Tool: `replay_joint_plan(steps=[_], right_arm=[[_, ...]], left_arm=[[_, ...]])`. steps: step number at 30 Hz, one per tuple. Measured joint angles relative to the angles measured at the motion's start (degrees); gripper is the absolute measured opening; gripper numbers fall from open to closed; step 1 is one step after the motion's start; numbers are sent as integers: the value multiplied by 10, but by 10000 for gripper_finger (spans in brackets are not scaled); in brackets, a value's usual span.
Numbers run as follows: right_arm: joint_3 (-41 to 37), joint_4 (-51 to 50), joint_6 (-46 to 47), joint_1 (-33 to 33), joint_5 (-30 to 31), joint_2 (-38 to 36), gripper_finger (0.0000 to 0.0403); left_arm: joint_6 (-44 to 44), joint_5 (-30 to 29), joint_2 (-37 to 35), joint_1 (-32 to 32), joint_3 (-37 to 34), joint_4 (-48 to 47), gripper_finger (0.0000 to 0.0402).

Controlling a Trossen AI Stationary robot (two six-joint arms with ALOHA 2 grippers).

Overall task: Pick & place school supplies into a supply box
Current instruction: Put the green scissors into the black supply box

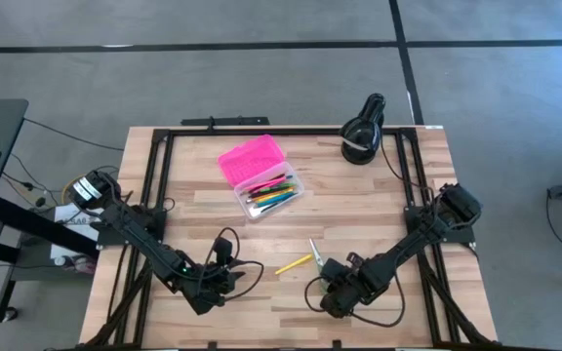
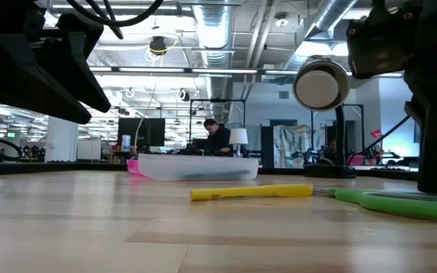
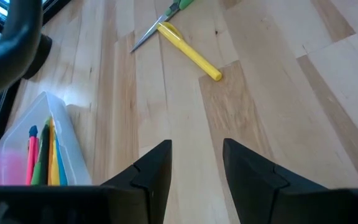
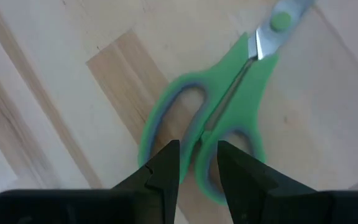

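The green-handled scissors (image 1: 314, 253) lie flat on the wood near the table's near edge, blades toward the far side. A yellow pen (image 1: 293, 263) lies just to their left. The supply box (image 1: 271, 192) sits mid-table with its pink lid (image 1: 250, 158) swung open and several coloured pens inside its clear base. My right gripper (image 4: 199, 155) is down on the scissors' handles, but open. My left gripper (image 3: 196, 149) is open and holds nothing. It hovers left of the pen (image 3: 189, 51), with the box (image 3: 39, 149) off to one side. My right gripper straddles the scissors' handles at the middle, where the two loops meet (image 4: 205, 127). One fingertip (image 4: 166, 163) stands in each loop, with the inner bars between them. The fingers come from above, slanting from the near side. The scissors (image 2: 400, 202) lie flat on the table.
A black round lamp-like object (image 1: 363, 132) stands at the far right of the table. Black cables loop beside both grippers near the near edge. Black frame rails run along the table's left, right and far sides. Bare wood lies between the box and the pen.
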Motion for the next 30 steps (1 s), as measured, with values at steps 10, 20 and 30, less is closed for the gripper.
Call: replay_joint_plan(steps=[10, 20, 30], right_arm=[[2, 9, 5, -19, -21, 11, 104], [4, 1, 8, -29, -66, 43, 103], [4, -25, 19, -45, -96, 42, 98]], left_arm=[[-2, 26, 0, 0, 0, 0, 139], [-2, 26, 0, 0, 0, 0, 139], [-2, 26, 0, 0, 0, 0, 139]])
